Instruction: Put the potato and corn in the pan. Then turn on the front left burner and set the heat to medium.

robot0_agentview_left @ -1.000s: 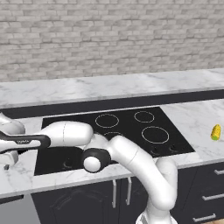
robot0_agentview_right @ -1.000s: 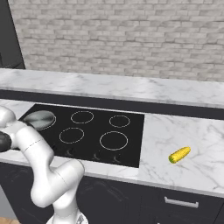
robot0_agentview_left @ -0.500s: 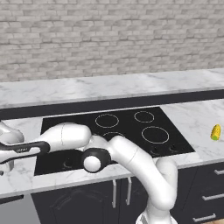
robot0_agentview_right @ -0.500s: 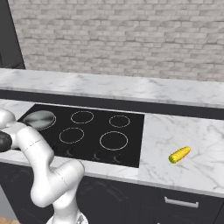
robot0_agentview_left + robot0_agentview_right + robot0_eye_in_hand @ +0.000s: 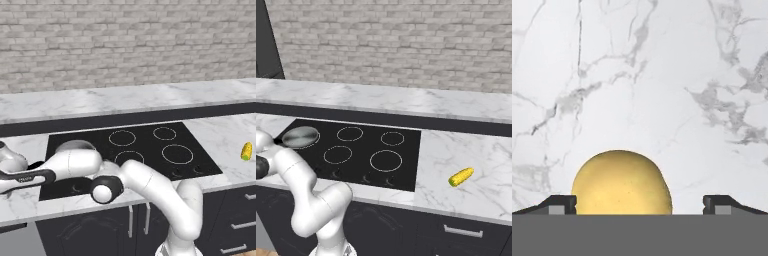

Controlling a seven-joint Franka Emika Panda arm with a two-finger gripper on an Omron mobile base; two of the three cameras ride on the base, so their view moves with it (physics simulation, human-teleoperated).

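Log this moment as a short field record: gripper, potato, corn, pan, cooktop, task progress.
gripper: open, pointed down at the marble counter, fingertips on either side of the potato, not closed on it
potato: tan-yellow lump lying on the white marble counter, between the fingertips, nearer one of them
corn: yellow cob lying on the counter to the right of the cooktop
pan: grey metal, on the cooktop's far left ring, nothing in it
cooktop: black glass, five rings, knobs along the front edge
task progress: neither vegetable in the pan
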